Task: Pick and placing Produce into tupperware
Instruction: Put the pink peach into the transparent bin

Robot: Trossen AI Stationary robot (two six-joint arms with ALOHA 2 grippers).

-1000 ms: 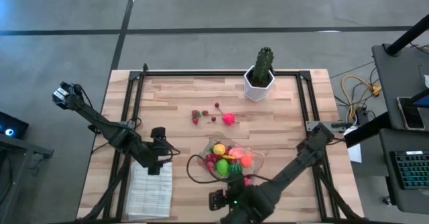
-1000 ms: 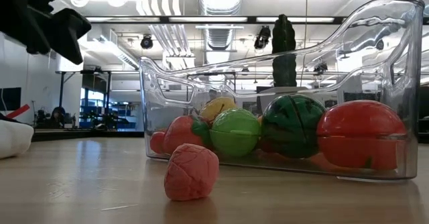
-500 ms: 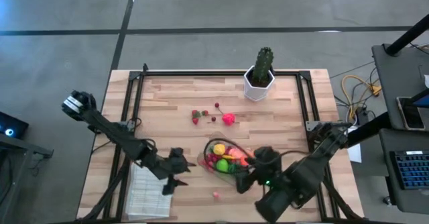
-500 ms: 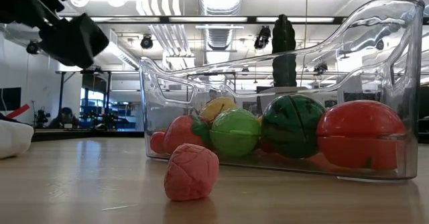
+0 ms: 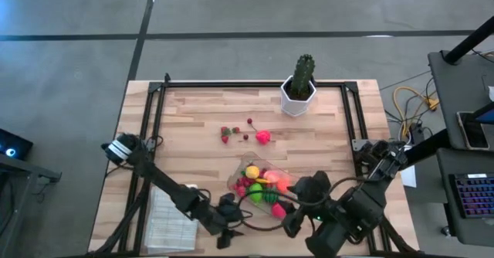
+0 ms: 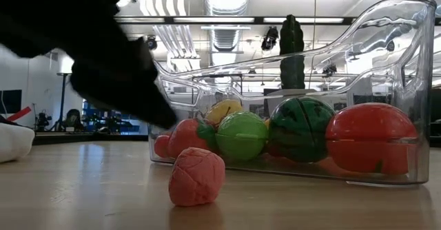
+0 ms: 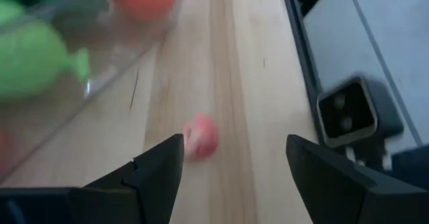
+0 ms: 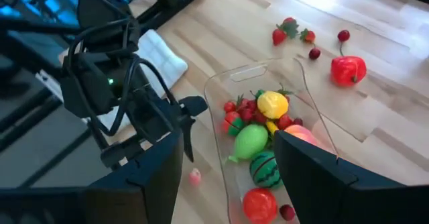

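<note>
The clear tupperware (image 5: 262,187) sits near the table's front edge and holds several toy fruits, among them a green striped melon ball (image 6: 301,129). A small pink piece of produce (image 7: 201,135) lies on the wood next to the tupperware's near-left side. My left gripper (image 7: 234,143) hovers open just short of this piece and touches nothing. My right gripper (image 8: 229,138) stands open and empty, high over the tupperware's near right side (image 5: 292,219). More loose produce, red berries (image 5: 231,133) and a pink piece (image 5: 264,137), lies mid-table.
A cactus in a white pot (image 5: 299,86) stands at the far edge. A white ribbed cloth (image 5: 170,219) lies at the near left. A black frame (image 5: 154,119) runs along the table's sides. Bare wood stretches left of the berries.
My left gripper has swept down and along the near edge toward the table's right, from over the cloth to the pink piece beside the tupperware, rolling as it went. My right gripper has risen from the near edge and swung right. The pink piece and the tupperware have stayed put.
</note>
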